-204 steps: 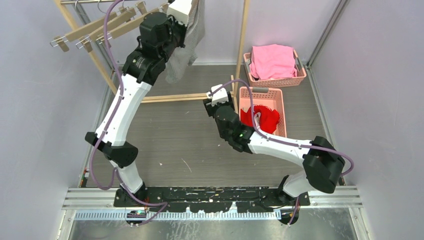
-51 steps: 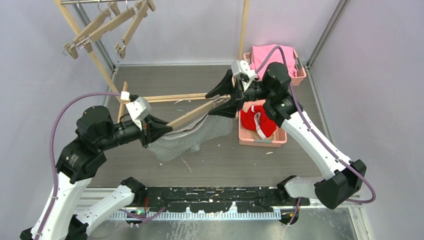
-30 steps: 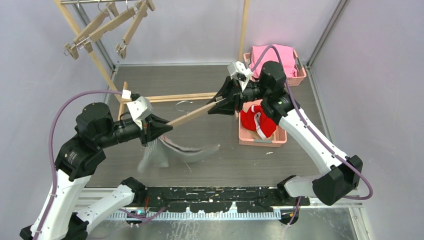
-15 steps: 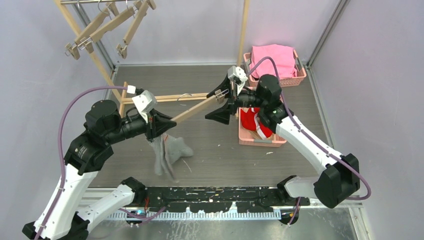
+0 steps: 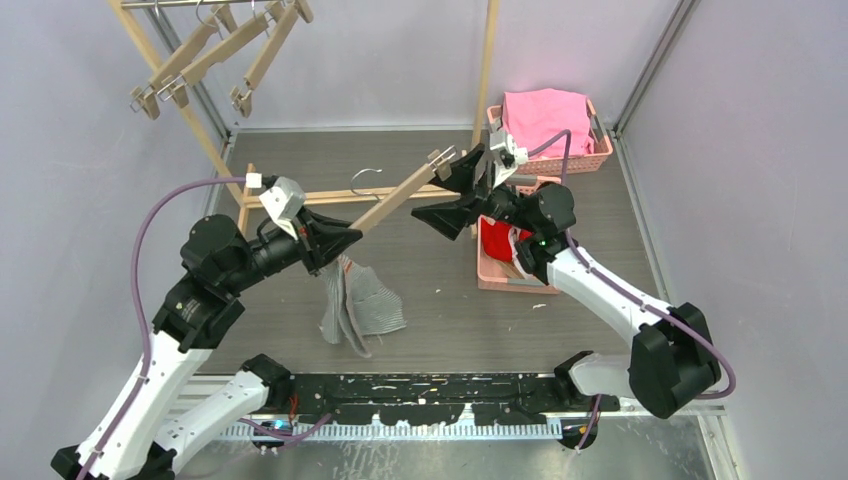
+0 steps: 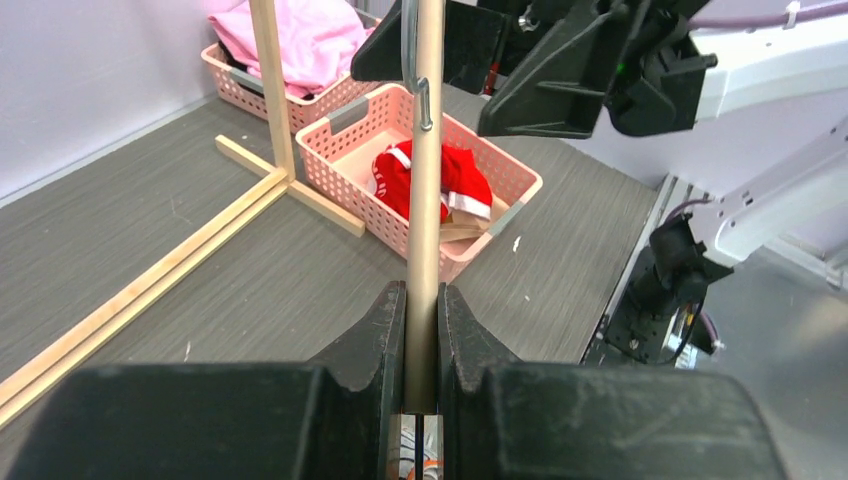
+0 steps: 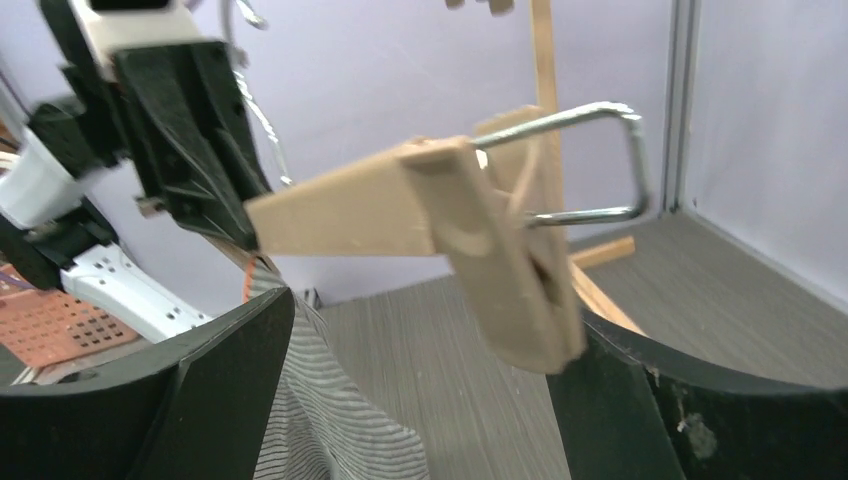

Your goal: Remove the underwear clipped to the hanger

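My left gripper (image 6: 421, 330) is closed on the wooden hanger (image 5: 395, 205); my right gripper (image 5: 452, 193) stands wide open around its free clip end. The striped underwear (image 5: 358, 305) hangs left of centre in the top view, under the left gripper. It looks light and limp, so I would pinch a fold close under its clip.

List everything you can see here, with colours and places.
Held hanger: one, wood, slanting between both pincers.
Striped underwear: one, grey-and-white, dangling below left pincer.
Red underwear: one, red with white trim, in nearer basket.
Pink cloth: one, pink, in farther basket.
Baskets: two, pink, right side.
Spare hangers: three, wood, on rack, top left.
Left pincer: one, black, shut on the hanger.
Right pincer: one, black, open around the hanger's clip.
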`<control>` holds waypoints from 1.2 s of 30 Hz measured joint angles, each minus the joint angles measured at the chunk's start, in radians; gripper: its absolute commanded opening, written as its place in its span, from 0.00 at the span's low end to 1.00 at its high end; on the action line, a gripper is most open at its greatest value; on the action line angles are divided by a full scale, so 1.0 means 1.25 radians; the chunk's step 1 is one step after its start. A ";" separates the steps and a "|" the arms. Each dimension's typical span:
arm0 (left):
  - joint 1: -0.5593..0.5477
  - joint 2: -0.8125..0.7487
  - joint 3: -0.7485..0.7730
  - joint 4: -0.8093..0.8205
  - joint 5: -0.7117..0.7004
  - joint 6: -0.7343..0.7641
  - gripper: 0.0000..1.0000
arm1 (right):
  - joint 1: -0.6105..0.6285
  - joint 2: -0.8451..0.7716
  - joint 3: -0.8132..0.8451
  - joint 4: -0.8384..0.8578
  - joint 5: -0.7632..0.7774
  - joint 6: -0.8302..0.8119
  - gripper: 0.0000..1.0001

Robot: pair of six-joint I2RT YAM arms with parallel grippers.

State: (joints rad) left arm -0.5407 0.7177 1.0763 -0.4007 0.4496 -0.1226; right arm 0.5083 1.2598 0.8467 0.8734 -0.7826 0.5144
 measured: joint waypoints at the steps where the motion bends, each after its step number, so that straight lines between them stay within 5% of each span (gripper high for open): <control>1: 0.000 -0.004 -0.016 0.027 -0.004 -0.013 0.00 | 0.000 0.008 0.000 0.044 0.000 0.023 0.94; 13: 0.000 -0.023 -0.159 0.269 -0.032 -0.137 0.00 | 0.006 0.187 0.034 0.393 0.002 0.273 0.82; 23: 0.000 -0.023 -0.240 0.434 -0.045 -0.217 0.00 | 0.032 0.190 0.063 0.450 0.014 0.294 0.65; 36: 0.000 -0.022 -0.310 0.587 -0.051 -0.303 0.00 | 0.069 0.190 0.084 0.433 0.041 0.258 0.61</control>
State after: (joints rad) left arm -0.5411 0.6899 0.6891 0.3325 0.3859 -0.5018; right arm 0.5941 1.4975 0.9512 1.4143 -0.7311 0.8364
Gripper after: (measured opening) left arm 0.121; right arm 0.639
